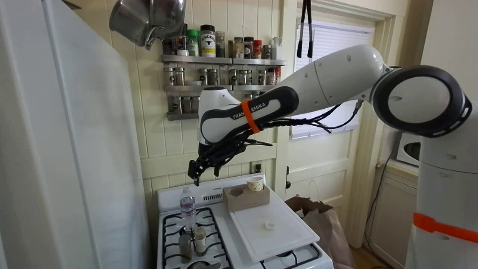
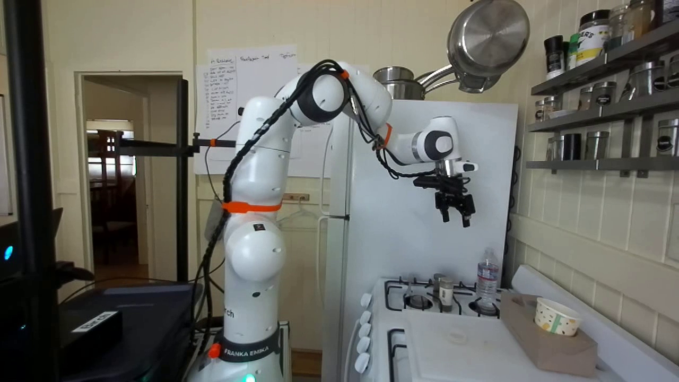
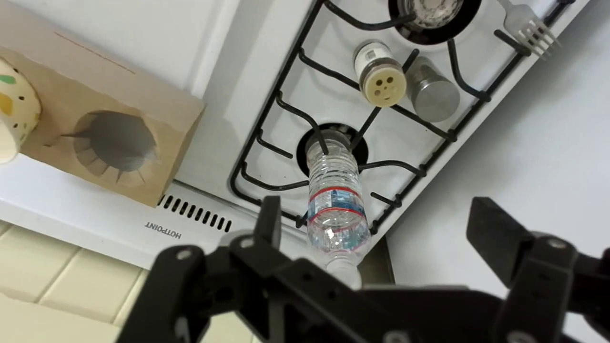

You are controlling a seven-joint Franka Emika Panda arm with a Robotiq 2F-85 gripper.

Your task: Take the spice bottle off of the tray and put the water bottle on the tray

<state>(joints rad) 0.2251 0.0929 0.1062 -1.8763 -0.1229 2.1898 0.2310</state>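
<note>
The clear water bottle (image 1: 188,209) stands upright on the rear burner grate, also in view at an exterior view (image 2: 487,278) and the wrist view (image 3: 336,205). My gripper (image 1: 206,178) is open and empty, above the bottle and apart from it; it also shows in an exterior view (image 2: 456,220) and the wrist view (image 3: 375,214), where the bottle's cap is partly hidden. The white tray (image 1: 276,231) lies on the stove beside the grate. Two small jars stand on the grate, off the tray: one beige-capped (image 3: 381,76), one grey with a metal cap (image 3: 432,93). I cannot tell which is the spice bottle.
A cardboard box (image 1: 246,201) with a patterned paper cup (image 1: 255,184) stands at the tray's back. A small pale ring (image 1: 270,225) lies on the tray. A fork (image 3: 526,26) lies near the grate. The fridge (image 2: 424,228) borders the stove; spice shelves (image 1: 224,59) hang behind.
</note>
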